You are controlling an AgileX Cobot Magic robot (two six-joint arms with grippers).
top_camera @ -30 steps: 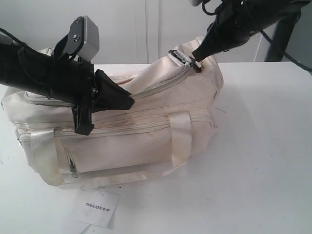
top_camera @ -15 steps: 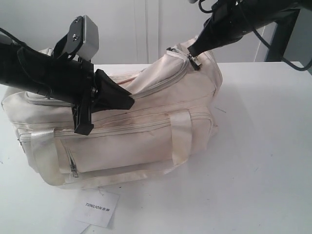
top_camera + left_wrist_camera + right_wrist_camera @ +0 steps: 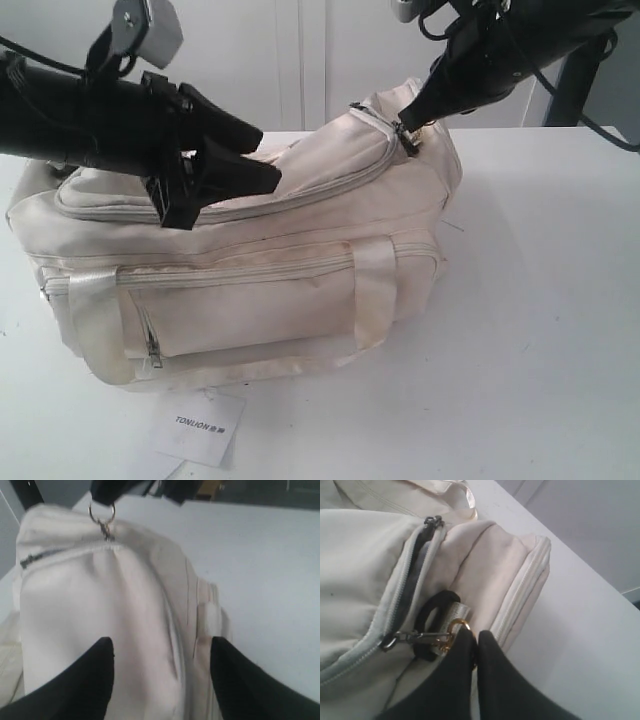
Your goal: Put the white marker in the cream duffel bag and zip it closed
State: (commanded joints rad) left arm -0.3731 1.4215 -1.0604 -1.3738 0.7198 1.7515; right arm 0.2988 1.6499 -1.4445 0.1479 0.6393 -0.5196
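Observation:
The cream duffel bag [image 3: 260, 280] lies on the white table, its curved top zipper [image 3: 300, 195] drawn nearly to the right end. My right gripper [image 3: 408, 122] is shut on the zipper pull ring [image 3: 456, 630] at that end, next to a black buckle [image 3: 432, 625]. A short stretch of the zipper [image 3: 412, 575] still gapes there, showing dark lining. My left gripper [image 3: 265, 155] stands open just above the bag's top, its fingers [image 3: 85, 680] spread over the cream fabric [image 3: 125, 630] with nothing between them. The white marker is out of view.
A white paper tag [image 3: 200, 425] printed "TONLION" lies on the table in front of the bag. The bag's webbing handles [image 3: 372, 290] hang over its front pocket [image 3: 240, 310]. Bare white table [image 3: 540, 320] stretches to the right.
My left gripper has let go of the bag's top and risen, now open above it. The right gripper stays shut on the zipper pull at the bag's right end, shifted slightly.

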